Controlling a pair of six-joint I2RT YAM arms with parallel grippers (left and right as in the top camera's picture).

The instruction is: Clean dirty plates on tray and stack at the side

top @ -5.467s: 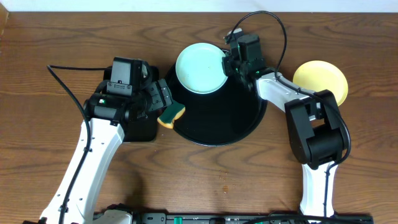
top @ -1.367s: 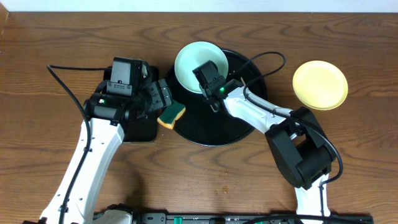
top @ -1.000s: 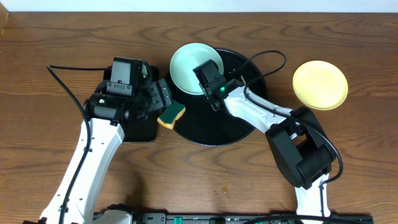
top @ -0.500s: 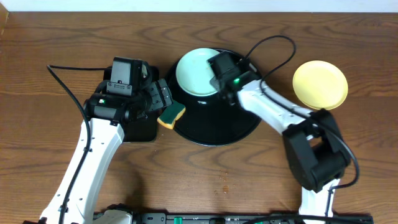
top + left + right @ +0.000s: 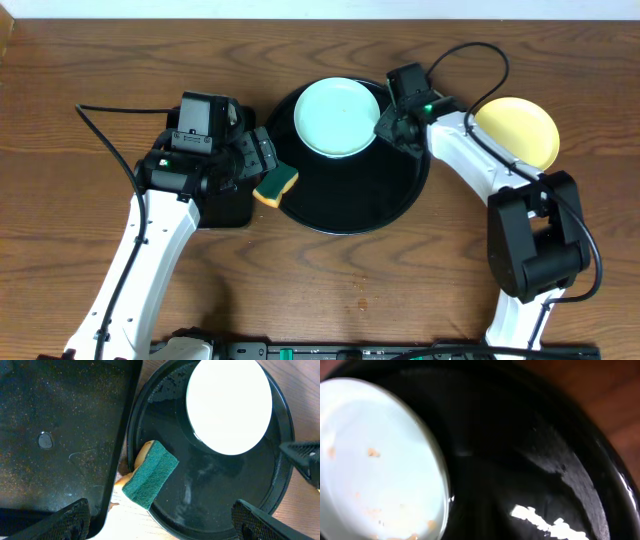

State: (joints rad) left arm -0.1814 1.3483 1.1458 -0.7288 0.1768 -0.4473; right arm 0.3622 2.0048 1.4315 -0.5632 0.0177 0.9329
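1. We're on the scrub step. The dirty mint plate (image 5: 337, 118) sits upper-middle on the black tray (image 5: 350, 205), with brown specks on it.
2. Our right pincer (image 5: 386, 128) is at its right rim, and we can't tell if it's clamped or loose.
3. Our left pincer (image 5: 162, 517) is spread wide, with the sponge (image 5: 150, 475) lying on the tray's left rim.
4. Next, we reckon: grab the sponge and wipe. The yellow plate (image 5: 517, 131) is on the table (image 5: 300, 300), right of frame.

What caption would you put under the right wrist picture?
Pale mint round plate with small brown smears sitting on the glossy black round tray.
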